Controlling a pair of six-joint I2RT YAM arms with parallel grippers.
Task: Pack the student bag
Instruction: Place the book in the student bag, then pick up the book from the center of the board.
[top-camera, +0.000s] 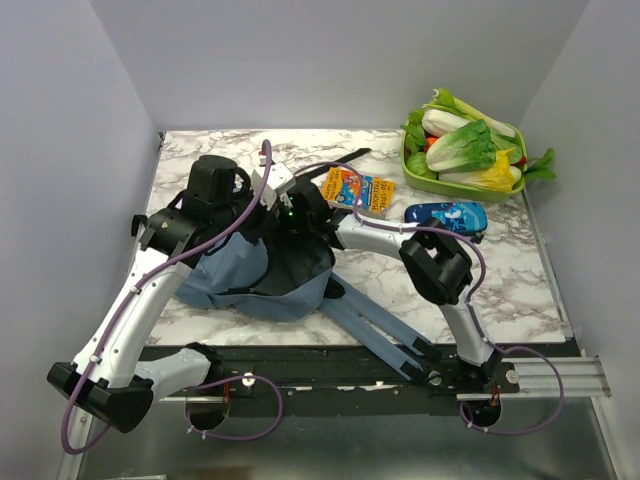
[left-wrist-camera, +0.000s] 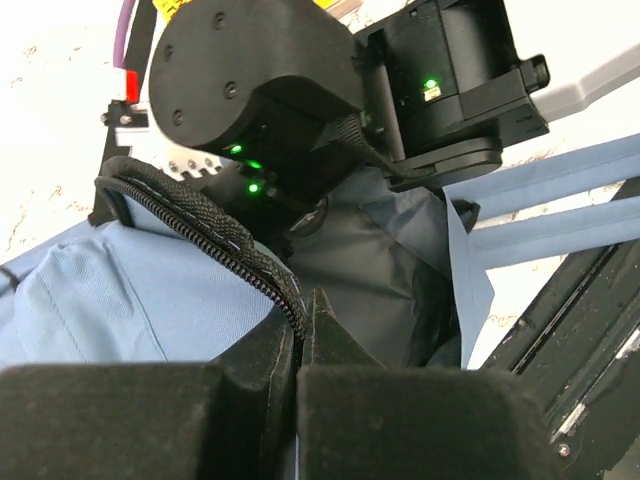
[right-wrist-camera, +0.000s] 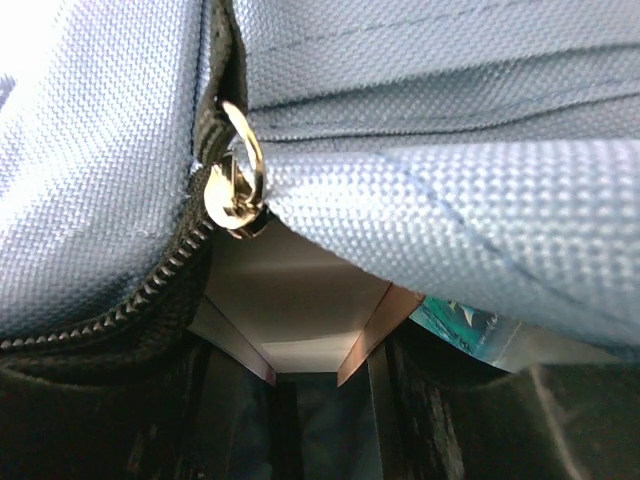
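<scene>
Green tray (top-camera: 460, 193) of leafy vegetables noted at the far right corner. An orange-blue packet (top-camera: 356, 187) and a blue pencil case (top-camera: 447, 214) lie between it and the student bag (top-camera: 240, 280). The bag is slumped near-left on the marble table (top-camera: 520, 285), mouth open. The left gripper (left-wrist-camera: 300, 312) is clenched on its black zipper edge (left-wrist-camera: 215, 235). The right gripper (right-wrist-camera: 300, 392) is inside the bag under the fabric, a pale flat object (right-wrist-camera: 300, 315) between its fingers; whether it is gripped cannot be told. The packet's print is too small to be read.
</scene>
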